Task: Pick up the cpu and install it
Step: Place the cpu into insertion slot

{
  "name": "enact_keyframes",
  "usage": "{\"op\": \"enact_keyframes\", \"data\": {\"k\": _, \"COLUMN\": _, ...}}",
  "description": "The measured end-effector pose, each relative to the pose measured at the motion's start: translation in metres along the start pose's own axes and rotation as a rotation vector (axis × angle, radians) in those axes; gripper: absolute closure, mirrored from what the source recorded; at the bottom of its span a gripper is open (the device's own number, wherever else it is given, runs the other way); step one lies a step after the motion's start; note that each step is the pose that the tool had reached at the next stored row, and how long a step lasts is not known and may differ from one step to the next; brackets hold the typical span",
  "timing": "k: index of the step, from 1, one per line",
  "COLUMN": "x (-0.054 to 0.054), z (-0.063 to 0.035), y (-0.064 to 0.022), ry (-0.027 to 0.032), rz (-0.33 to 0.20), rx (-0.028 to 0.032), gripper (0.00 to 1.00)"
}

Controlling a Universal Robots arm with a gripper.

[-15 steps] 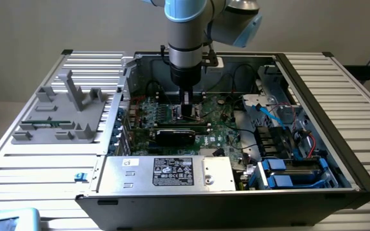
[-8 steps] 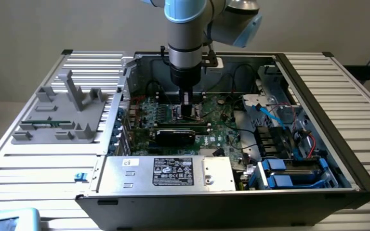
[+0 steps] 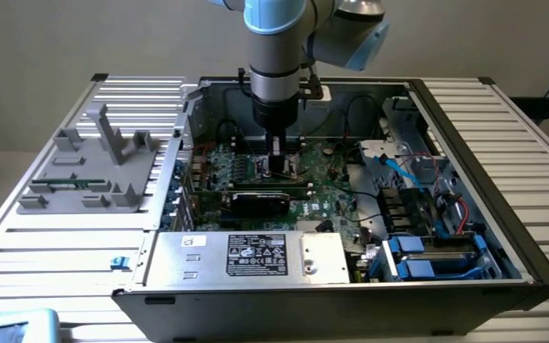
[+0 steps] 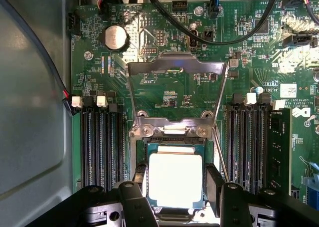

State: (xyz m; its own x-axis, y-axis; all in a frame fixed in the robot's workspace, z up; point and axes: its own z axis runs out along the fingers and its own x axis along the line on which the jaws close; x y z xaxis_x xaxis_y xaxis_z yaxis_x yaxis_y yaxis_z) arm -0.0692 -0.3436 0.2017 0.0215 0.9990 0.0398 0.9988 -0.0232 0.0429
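Has the small flat square cpu [image 4: 175,177], shiny silver-grey metal on top with a thin tan rim, pinched by the look of it in the black two-fingered gripper [image 4: 176,187]: opened a good way, about chip-wide, with the fingers [image 4: 214,187] pressed to two opposite edges. Holds it directly over the dark square socket [image 4: 172,130] with its silver hinge bar, inside the frame. Cannot tell whether bedded flat in the socket or just above its floor.

Reads as the seating step, nearly done. To do it well:

Come down onto the socket straight and level, with no sideways slide; risks bent contacts otherwise. Square the chip's edges to the socket walls; looks parallel from the wrist view. Check the corner mark and notches against the socket; too small to tell here. Use no pressing force; should settle into the socket under its own weight if aligned. Stay clear of the silver metal bracket [image 4: 174,67] standing swung open just beyond the socket's hinge, and of the thin wire lever [image 4: 223,159] just beside the socket. Mind the long black memory slots [image 4: 97,142] flanking the socket on both sides: little room there for the fingers to spread. Avoid any tilt or twist of the wrist above the socket while in contact with the chip.
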Motion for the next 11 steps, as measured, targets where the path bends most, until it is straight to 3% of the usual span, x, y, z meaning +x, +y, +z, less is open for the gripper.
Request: {"op": "enact_keyframes", "data": {"k": 11, "x": 0.0000, "z": 0.0017, "y": -0.0002, "ry": 0.0020, "rz": 0.000, "rx": -0.0010, "gripper": 0.45}}
